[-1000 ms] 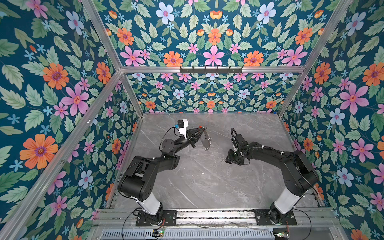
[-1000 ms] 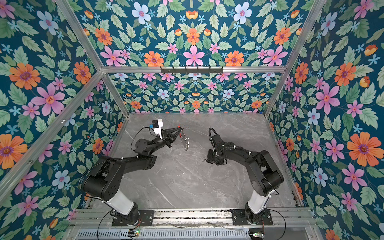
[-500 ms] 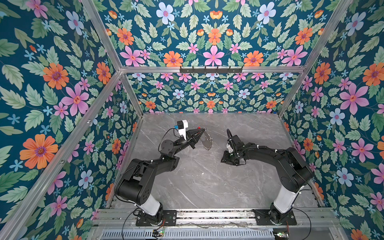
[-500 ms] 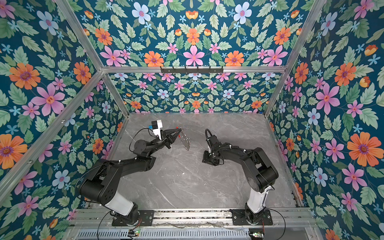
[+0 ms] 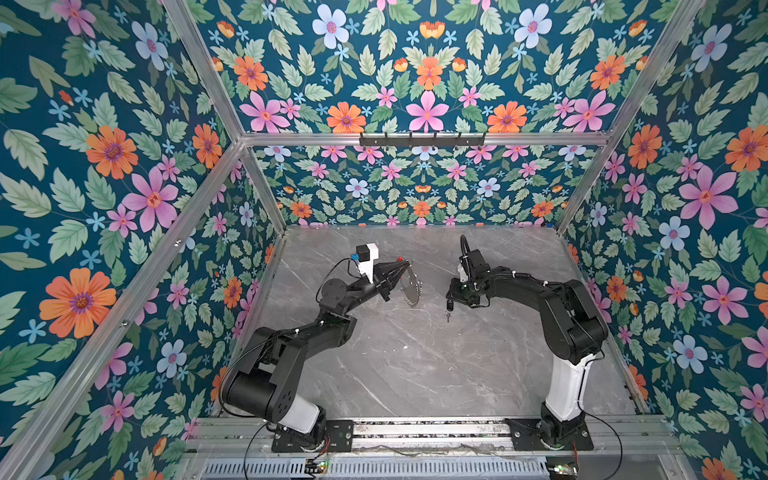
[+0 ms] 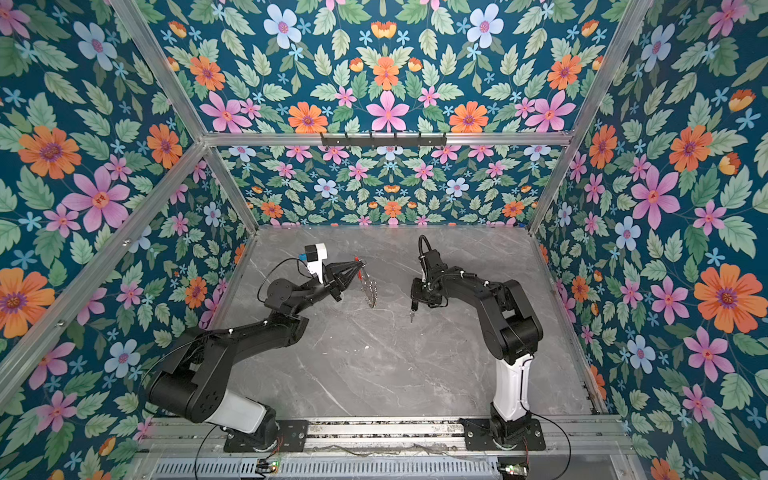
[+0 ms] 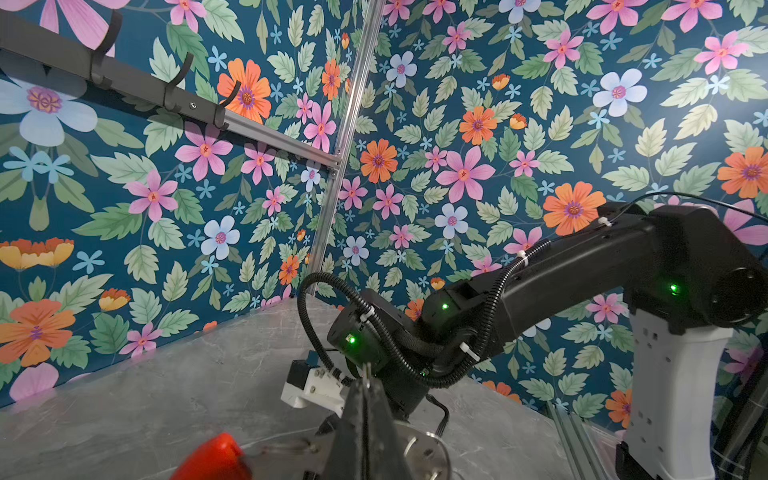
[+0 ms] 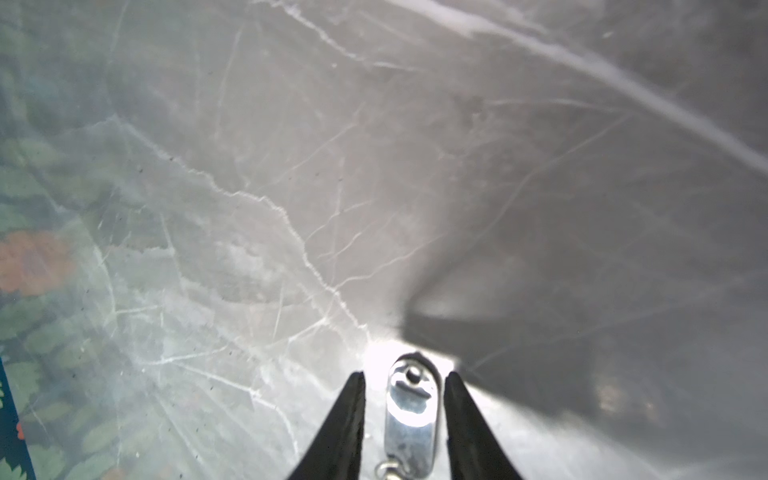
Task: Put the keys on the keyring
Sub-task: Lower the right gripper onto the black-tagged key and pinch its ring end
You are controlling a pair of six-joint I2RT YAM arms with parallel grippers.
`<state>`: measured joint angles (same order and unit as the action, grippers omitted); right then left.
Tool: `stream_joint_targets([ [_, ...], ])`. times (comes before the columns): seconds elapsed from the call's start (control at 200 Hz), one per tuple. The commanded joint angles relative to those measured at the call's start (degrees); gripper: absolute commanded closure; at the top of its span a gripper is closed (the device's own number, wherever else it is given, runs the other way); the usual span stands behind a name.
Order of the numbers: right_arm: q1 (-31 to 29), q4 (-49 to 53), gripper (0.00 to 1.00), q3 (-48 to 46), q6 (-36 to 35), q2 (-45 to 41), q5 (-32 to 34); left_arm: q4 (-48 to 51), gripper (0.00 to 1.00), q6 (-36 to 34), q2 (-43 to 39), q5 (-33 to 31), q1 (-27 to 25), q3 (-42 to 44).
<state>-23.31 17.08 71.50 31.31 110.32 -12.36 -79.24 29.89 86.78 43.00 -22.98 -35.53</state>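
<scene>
Clenching your left tool (image 5: 403, 266) on the grey loop-fringed disc (image 5: 411, 289), you straddle the black key tag (image 5: 449, 306) with your released right tool (image 8: 405, 380).

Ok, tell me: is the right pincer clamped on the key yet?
No, both fingers stand clear of the key, with bare table showing either side.

Both top views looked down from high front, sharing whole table (image 5: 415, 365); left wrist faced right arm (image 7: 582, 266); right wrist close above table.
</scene>
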Motion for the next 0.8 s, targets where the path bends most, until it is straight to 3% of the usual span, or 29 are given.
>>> stream_joint_targets([
  [0.0,-0.79,2.77,0.67,-1.87,-0.77,-3.16,2.31,-1.18,1.0,-1.03,0.17,-0.2,0.04,0.19],
  [0.25,-10.16,9.64,0.67,-1.35,4.7,-4.17,18.18,-4.43,1.0,1.4,3.23,0.45,0.04,-1.62],
  [0.49,-10.7,9.64,0.74,0.2,4.58,-2.03,18.07,-2.59,1.0,1.19,1.95,1.07,0.04,-1.34],
  [0.795,-10.76,10.42,0.74,1.91,3.52,-0.61,16.84,-2.42,1.0,1.05,0.95,0.68,0.04,-0.21],
])
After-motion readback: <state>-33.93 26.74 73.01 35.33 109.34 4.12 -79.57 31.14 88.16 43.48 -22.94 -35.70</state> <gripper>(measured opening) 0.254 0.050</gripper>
